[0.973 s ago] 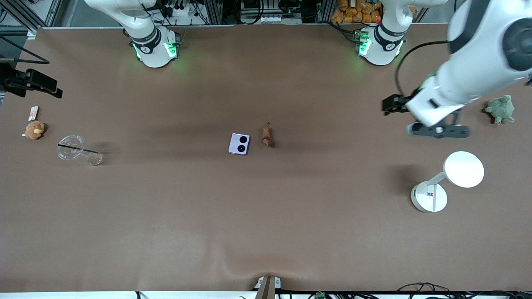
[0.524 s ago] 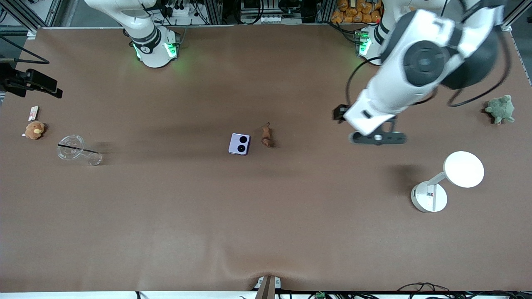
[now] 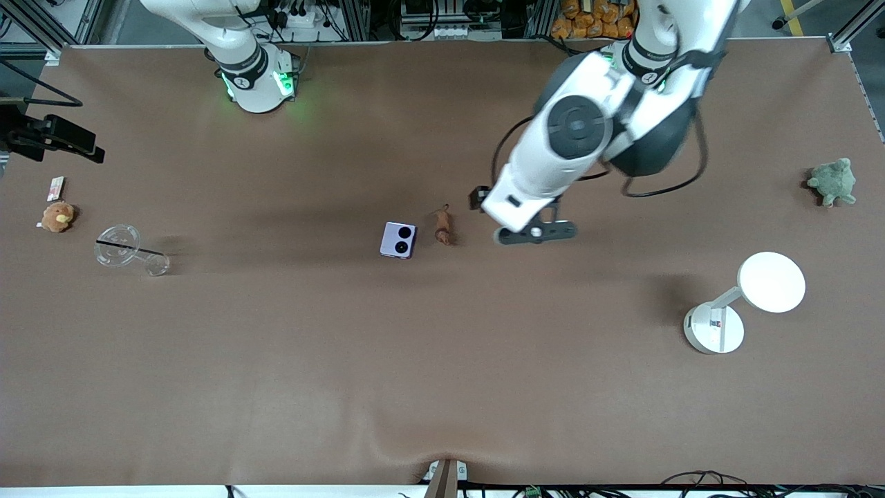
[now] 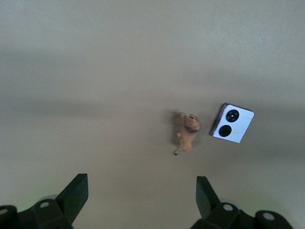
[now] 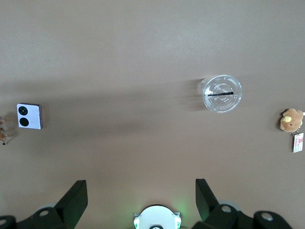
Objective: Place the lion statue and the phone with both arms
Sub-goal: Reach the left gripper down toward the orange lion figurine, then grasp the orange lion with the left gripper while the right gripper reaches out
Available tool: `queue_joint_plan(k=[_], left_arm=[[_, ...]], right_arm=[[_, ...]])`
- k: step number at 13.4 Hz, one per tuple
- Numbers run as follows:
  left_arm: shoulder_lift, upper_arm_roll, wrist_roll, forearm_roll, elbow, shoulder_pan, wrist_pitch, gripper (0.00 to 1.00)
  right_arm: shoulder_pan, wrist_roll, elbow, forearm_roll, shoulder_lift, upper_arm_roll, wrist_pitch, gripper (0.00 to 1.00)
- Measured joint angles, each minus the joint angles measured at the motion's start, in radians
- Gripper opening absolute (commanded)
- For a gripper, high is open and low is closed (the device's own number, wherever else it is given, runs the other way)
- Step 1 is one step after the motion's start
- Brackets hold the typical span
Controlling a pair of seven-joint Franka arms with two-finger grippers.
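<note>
The lion statue, a tiny reddish-brown figurine, lies on the brown table near its middle. The pale lavender phone lies right beside it, toward the right arm's end, camera circles up. My left gripper hangs open over bare table beside the statue, toward the left arm's end. In the left wrist view the statue and phone lie ahead of the open left gripper, nothing between its fingers. My right gripper is open and empty high over the table, out to the side of its own base, with the phone far off.
A clear plastic cup lies toward the right arm's end, with a tan plush and a small tag near the table edge. A green plush and a white round stand sit toward the left arm's end.
The left arm has swung from its end of the table toward the middle, bringing its open gripper close to the lion statue. The statue, the phone and the right arm have not moved.
</note>
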Motion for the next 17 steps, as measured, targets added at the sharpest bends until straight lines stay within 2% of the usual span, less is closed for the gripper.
queue_joint_plan(k=[5, 10, 14, 15, 16, 17], left_arm=[[0.127, 0.006, -0.128, 0.021, 0.001, -0.116, 0.163, 1.00], [0.295, 0.009, -0.245, 0.155, 0.002, -0.200, 0.265, 1.00], [0.346, 0.012, -0.264, 0.168, 0.007, -0.221, 0.312, 1.00], [0.355, 0.013, -0.264, 0.169, 0.007, -0.221, 0.324, 0.86], [0.366, 0.014, -0.266, 0.169, 0.008, -0.221, 0.337, 0.67], [0.377, 0.014, -0.277, 0.170, 0.008, -0.223, 0.346, 0.43]], right_arm=[[0.000, 0.000, -0.001, 0.000, 0.000, 0.000, 0.000, 1.00], [0.000, 0.000, -0.002, 0.002, 0.009, -0.002, 0.002, 1.00], [0.000, 0.000, -0.002, 0.006, 0.040, 0.000, 0.002, 1.00], [0.001, 0.000, -0.003, 0.007, 0.055, 0.001, 0.001, 1.00], [0.003, -0.001, -0.006, 0.008, 0.078, 0.003, 0.000, 1.00], [0.012, -0.002, -0.006, 0.009, 0.109, 0.005, 0.001, 1.00]])
